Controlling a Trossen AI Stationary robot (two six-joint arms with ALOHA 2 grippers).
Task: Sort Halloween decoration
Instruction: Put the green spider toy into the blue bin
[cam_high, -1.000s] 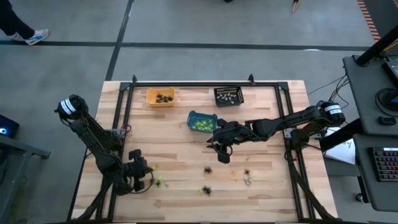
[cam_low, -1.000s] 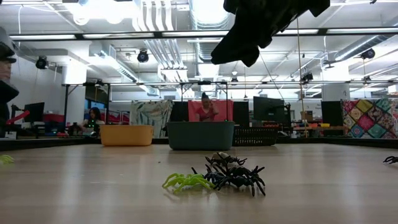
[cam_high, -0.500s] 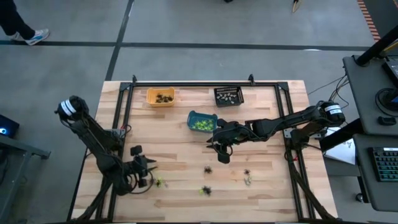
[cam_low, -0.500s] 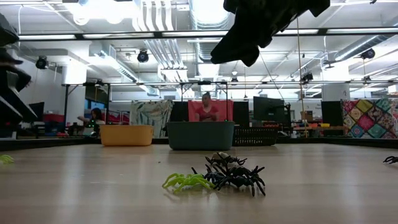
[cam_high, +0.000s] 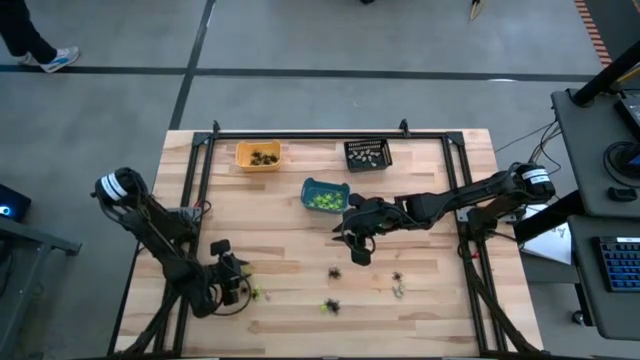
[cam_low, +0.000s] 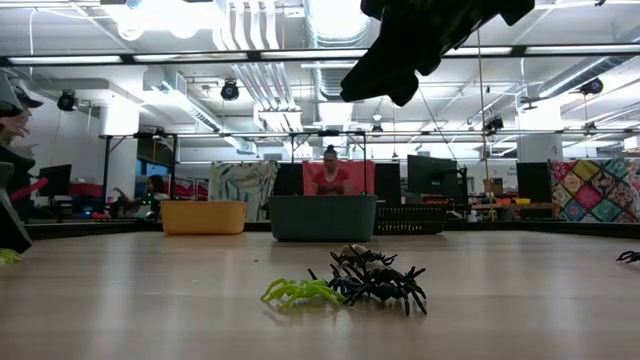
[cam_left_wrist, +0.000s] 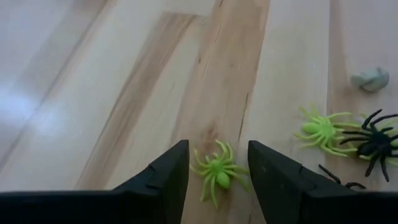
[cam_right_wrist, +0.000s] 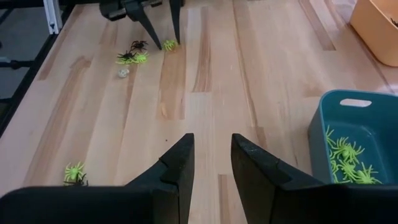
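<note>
A lime green spider (cam_left_wrist: 217, 174) lies on the wooden table between the fingers of my left gripper (cam_left_wrist: 216, 155), which is open and low over the near left of the table (cam_high: 240, 282); whether a finger touches it cannot be told. Beside it lie another green spider (cam_left_wrist: 323, 129), a black one (cam_left_wrist: 373, 140) and a pale grey piece (cam_left_wrist: 371, 79). More spiders lie near the front edge: a green and black pair (cam_high: 330, 305), a black one (cam_high: 334, 272), and a black and a grey one (cam_high: 398, 284). My right gripper (cam_high: 357, 245) hangs open and holds nothing, above the table's middle.
Three bins stand at the back: orange (cam_high: 258, 156) holding dark spiders, black (cam_high: 367, 154) holding pale ones, teal (cam_high: 325, 196) holding green ones, just beside the right gripper. Bare wood lies between the two arms. People show in the room beyond the table (cam_low: 330, 175).
My left gripper has opened and sunk toward the table, coming down around the lime green spider at the near left. The right arm and the spiders have kept still.
</note>
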